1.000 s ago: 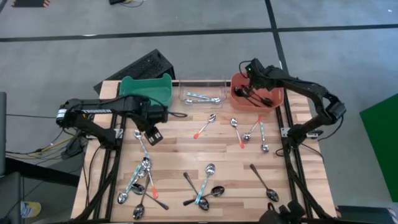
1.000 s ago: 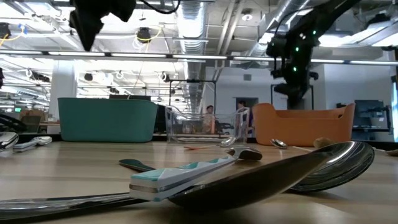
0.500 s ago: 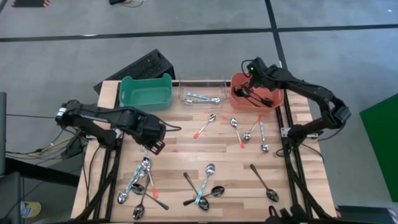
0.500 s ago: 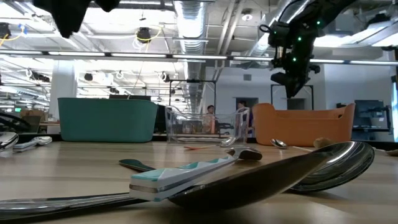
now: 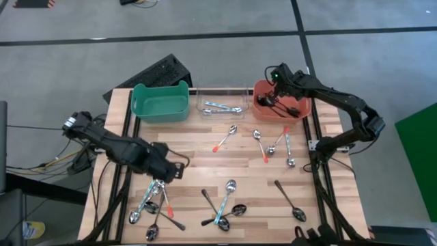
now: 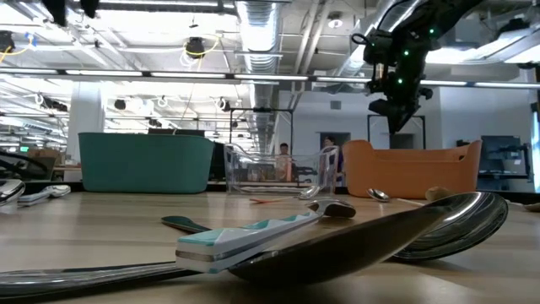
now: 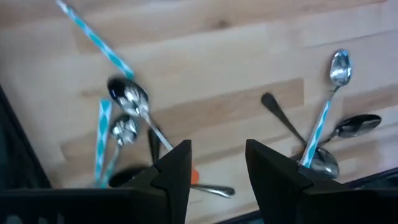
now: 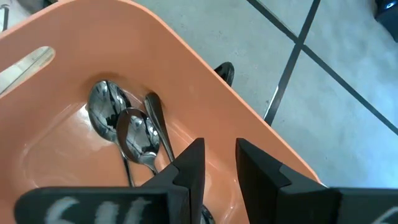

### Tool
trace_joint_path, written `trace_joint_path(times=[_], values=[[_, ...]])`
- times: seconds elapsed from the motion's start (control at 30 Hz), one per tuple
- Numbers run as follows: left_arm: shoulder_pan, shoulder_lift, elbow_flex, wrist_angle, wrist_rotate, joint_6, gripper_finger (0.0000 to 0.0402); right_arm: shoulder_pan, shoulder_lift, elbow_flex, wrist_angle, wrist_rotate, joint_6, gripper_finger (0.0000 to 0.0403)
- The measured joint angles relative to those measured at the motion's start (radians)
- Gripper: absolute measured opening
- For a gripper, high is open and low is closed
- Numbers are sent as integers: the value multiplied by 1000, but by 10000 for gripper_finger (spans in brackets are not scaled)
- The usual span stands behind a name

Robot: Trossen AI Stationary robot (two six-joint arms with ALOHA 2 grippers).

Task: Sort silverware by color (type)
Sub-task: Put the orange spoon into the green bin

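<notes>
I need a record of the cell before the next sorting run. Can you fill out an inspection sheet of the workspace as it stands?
Surface: wooden table, bare between scattered spoons.
Job's things: loose spoons across the table; a cluster at the left front; blue-handled spoons in the clear bin; dark spoons in the orange bin; teal bin looks empty.
Clutter: dark keyboard-like item behind the teal bin.
Grippers: left gripper open, over the left front cluster, holding nothing; right gripper open over the orange bin.
Cables: cables hanging off the left edge.
Surroundings: grey floor; people in the distance in the low view.
</notes>
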Motion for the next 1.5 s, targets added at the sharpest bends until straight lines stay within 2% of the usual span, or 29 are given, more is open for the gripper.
trace_joint_path(times=[0.2, 0.53, 1.0, 1.2, 1.33, 1.5], values=[[-85, 111, 0, 19, 90, -160, 138, 0, 0, 0, -1, 0, -31, 113], [-166, 296, 0, 219, 54, -421, 138, 0, 0, 0, -1, 0, -52, 113], [-162, 499, 0, 227, 122, -482, 138, 0, 0, 0, -18, 0, -53, 113], [-155, 499, 1, 179, 106, -481, 138, 0, 0, 0, -24, 0, -56, 113], [-158, 490, 1, 58, 171, -490, 138, 0, 0, 0, -34, 0, -55, 113], [-172, 493, 1, 92, 185, -493, 138, 0, 0, 0, -42, 0, -55, 113]])
